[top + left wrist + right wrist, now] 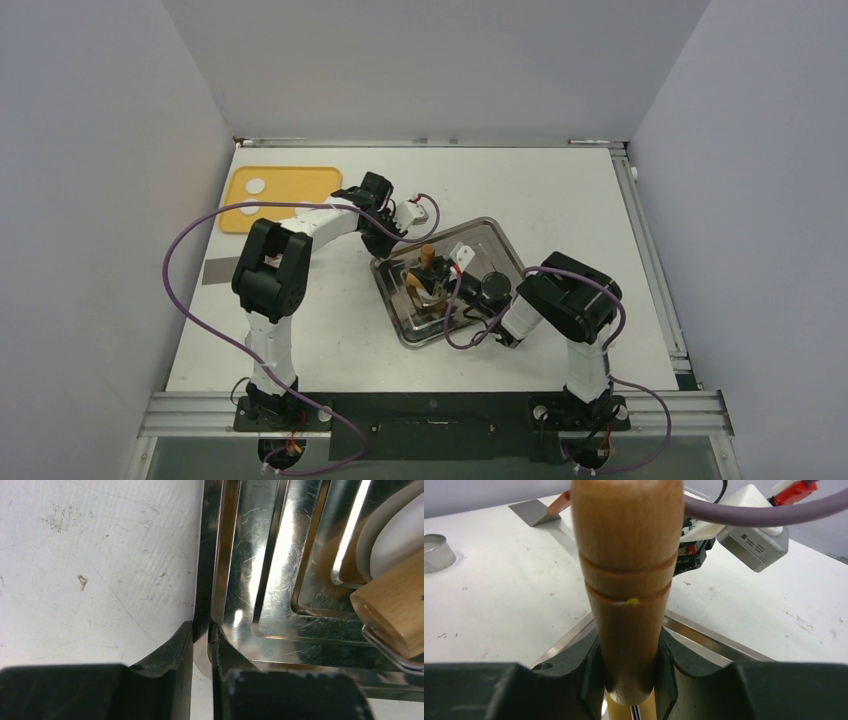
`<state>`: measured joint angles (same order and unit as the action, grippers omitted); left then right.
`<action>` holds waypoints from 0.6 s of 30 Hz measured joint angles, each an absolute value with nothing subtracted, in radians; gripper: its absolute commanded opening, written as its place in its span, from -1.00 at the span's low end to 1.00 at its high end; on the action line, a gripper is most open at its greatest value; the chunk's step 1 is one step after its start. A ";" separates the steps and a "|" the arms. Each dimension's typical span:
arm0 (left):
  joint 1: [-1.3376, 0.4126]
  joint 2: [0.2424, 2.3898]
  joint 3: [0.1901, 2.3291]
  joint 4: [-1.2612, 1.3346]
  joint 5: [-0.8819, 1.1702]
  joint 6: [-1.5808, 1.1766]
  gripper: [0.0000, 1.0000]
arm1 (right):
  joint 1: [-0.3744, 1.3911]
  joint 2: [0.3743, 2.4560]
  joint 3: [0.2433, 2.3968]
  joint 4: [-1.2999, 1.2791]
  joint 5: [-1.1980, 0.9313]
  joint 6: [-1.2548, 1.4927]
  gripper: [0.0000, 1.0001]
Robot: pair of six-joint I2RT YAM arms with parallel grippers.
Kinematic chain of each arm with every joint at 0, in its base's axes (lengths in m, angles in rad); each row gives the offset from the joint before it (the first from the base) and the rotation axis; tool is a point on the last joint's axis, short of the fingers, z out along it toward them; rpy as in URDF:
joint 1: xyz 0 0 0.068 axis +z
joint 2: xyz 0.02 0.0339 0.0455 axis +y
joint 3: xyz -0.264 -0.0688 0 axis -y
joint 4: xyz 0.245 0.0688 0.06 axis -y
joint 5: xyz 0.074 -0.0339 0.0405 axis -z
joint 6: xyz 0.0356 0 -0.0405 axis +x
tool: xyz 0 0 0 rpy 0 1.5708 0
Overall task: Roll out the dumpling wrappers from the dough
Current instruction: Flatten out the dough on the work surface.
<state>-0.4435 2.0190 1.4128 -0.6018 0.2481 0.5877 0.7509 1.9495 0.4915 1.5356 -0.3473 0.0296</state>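
R pincer (629, 650) clamping wooden roller handle (626, 555), L pincer (201, 628) pinching steel tray rim (212, 555), grey module label (751, 544) unreadable

**Wrapper** (400, 532): a thin, flat white sheet with a greyer, darker rim. It lies on the sunken floor of the steel tray (250, 555). The left wrist view shows only its curved edge, and the rest runs out of frame. The end of the wooden rolling pin (395, 610) overlaps its lower edge. It can be made out in the top view.

**Dough** (255, 186): two small, round, matte white lumps. They rest near the left end of the yellow board (300, 200), well apart from the tray.
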 measured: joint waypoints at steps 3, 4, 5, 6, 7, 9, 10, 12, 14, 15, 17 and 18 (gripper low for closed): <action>-0.443 2.019 1.413 -0.602 0.249 0.588 -1.00 | 0.785 1.941 0.445 1.559 -0.293 0.045 -0.83; -0.443 2.020 1.414 -0.602 0.249 0.588 -1.00 | 0.798 1.940 0.439 1.560 -0.273 0.046 -0.83; -0.443 2.020 1.414 -0.603 0.250 0.588 -1.00 | 0.812 1.939 0.433 1.560 -0.249 0.049 -0.83; -0.443 2.020 1.414 -0.603 0.250 0.588 -1.00 | 0.819 1.939 0.426 1.560 -0.234 0.054 -0.83; -0.443 2.020 1.414 -0.603 0.250 0.588 -1.00 | 0.822 1.939 0.419 1.560 -0.221 0.061 -0.83; -0.443 2.020 1.414 -0.603 0.250 0.588 -1.00 | 0.822 1.933 0.412 1.560 -0.205 0.075 -0.83; -0.443 2.020 1.414 -0.603 0.250 0.588 -1.00 | 0.822 1.929 0.412 1.560 -0.201 0.080 -0.83; -0.443 2.020 1.414 -0.603 0.250 0.588 -1.00 | 0.821 1.913 0.412 1.559 -0.194 0.089 -0.83; -0.443 2.020 1.414 -0.603 0.250 0.588 -1.00 | 0.823 1.901 0.411 1.556 -0.190 0.089 -0.83; -0.443 2.020 1.414 -0.603 0.250 0.588 -1.00 | 0.825 1.890 0.410 1.544 -0.189 0.087 -0.83; -0.443 2.020 1.414 -0.603 0.250 0.588 -1.00 | 0.832 1.866 0.411 1.502 -0.186 0.076 -0.83; -0.443 2.020 1.414 -0.603 0.250 0.588 -1.00 | 0.833 1.855 0.413 1.479 -0.186 0.071 -0.83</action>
<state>-0.4435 2.0201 1.4143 -0.6029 0.2504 0.5880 0.8333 1.8545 0.4133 1.4792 -0.1860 0.0711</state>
